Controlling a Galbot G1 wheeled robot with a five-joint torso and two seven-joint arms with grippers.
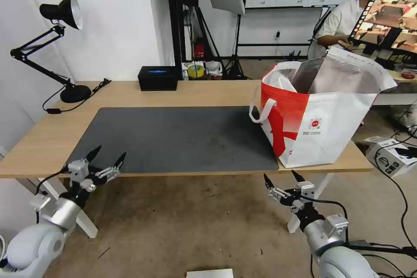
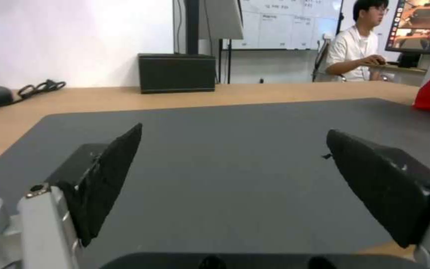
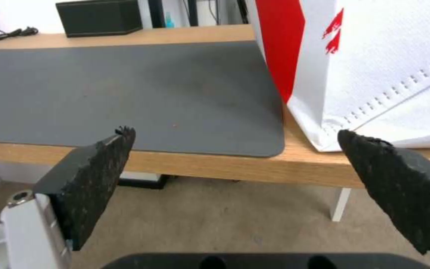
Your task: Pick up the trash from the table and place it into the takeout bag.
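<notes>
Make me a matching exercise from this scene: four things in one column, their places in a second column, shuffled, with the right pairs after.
Things:
1. takeout bag
2. black box
3. desk lamp
4. left gripper

Places:
A. far left corner of the table
B. over the near left edge of the dark mat
C. right end of the table
D. far edge of the table, near its middle

Pairs: 1-C, 2-D, 3-A, 4-B

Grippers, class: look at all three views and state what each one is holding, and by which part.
Nothing is held. The left gripper is open at the near edge of the table; the right gripper is open below that edge, near the takeout bag.
</notes>
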